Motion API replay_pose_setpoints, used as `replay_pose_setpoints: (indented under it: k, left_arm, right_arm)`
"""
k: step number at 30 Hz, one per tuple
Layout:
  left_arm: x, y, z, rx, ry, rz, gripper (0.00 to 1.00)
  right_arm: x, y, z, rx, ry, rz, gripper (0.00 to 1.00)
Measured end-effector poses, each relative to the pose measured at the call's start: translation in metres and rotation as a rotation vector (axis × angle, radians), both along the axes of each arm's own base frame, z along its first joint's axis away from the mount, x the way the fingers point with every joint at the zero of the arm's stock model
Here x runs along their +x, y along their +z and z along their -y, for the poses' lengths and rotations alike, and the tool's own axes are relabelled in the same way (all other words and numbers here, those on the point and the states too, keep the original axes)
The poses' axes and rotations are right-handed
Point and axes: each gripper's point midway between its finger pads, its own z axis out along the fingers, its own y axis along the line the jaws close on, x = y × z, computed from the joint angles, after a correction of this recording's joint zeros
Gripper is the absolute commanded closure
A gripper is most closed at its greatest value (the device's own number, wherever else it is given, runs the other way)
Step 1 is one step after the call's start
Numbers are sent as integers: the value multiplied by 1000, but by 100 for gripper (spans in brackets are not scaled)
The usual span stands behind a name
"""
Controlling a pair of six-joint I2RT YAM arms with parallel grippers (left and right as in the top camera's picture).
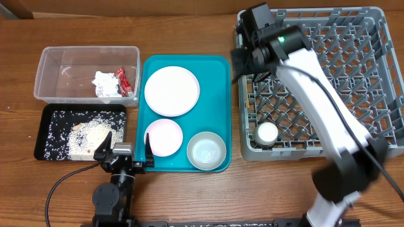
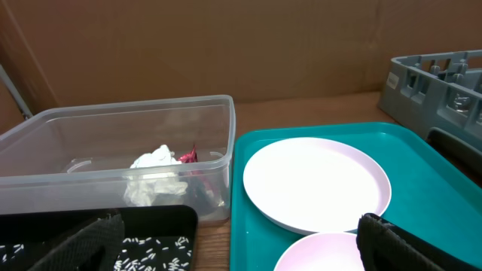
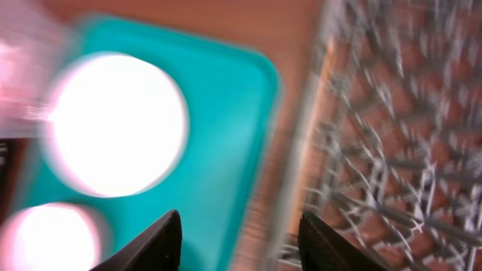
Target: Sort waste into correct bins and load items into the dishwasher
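Observation:
The clear tub [image 1: 86,73] holds the crumpled tissue [image 1: 105,82] and red wrapper [image 1: 123,81]. The black tray [image 1: 53,118] holds rice [image 1: 88,135]. The teal tray [image 1: 218,94] carries the large white plate [image 1: 172,91], the pinkish plate [image 1: 163,137] and the grey-rimmed bowl [image 1: 206,151]. The white cup [image 1: 267,133] stands in the grey dish rack [image 1: 353,75]. My left gripper [image 1: 127,140] is open and empty at the front, between black tray and teal tray. My right gripper [image 1: 240,63] is open and empty above the rack's left edge. No chopsticks are in view.
The left wrist view shows the tub [image 2: 113,128] with tissue [image 2: 154,169], the white plate [image 2: 316,181] and a rack corner [image 2: 437,83]. The right wrist view is blurred: open fingers [image 3: 241,226] over the gap between teal tray [image 3: 226,128] and rack [image 3: 392,150].

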Motion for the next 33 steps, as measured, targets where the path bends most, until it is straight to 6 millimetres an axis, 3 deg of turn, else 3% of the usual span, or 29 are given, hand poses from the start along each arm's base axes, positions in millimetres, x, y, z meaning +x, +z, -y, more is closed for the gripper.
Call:
replay_pose_setpoints:
  k: [1, 2, 3, 6, 8, 10, 13, 18, 21, 26, 33]
  left_arm:
    - [0, 0, 0, 0, 0, 0, 0]
    - [0, 0, 0, 0, 0, 0, 0]
    - [0, 0, 0, 0, 0, 0, 0]
    - [0, 0, 0, 0, 0, 0, 0]
    - [0, 0, 0, 0, 0, 0, 0]
    - [0, 0, 0, 0, 0, 0, 0]
    - [0, 0, 0, 0, 0, 0, 0]
    - [0, 0, 0, 0, 0, 0, 0]
    - [0, 0, 0, 0, 0, 0, 0]
    - [0, 0, 0, 0, 0, 0, 0]
    - [0, 0, 0, 0, 0, 0, 0]
  right_arm:
    - [-11, 25, -10, 23, 32, 60, 43]
    - [-24, 51, -18, 46, 59, 122, 18]
    - [-38, 75, -26, 67, 88, 178, 0]
    - [-80, 140, -35, 134, 152, 331, 0]
    - [-102, 167, -32, 165, 172, 391, 0]
    - [-115, 179, -26, 176, 174, 415, 0]
    - [-126, 175, -16, 151, 170, 391, 0]
    - [-151, 129, 6, 13, 179, 195, 0]
    - [-165, 116, 13, -22, 193, 118, 0]
    - [-183, 110, 4, 32, 253, 36, 0]
    - [-187, 115, -6, 93, 288, 31, 0]
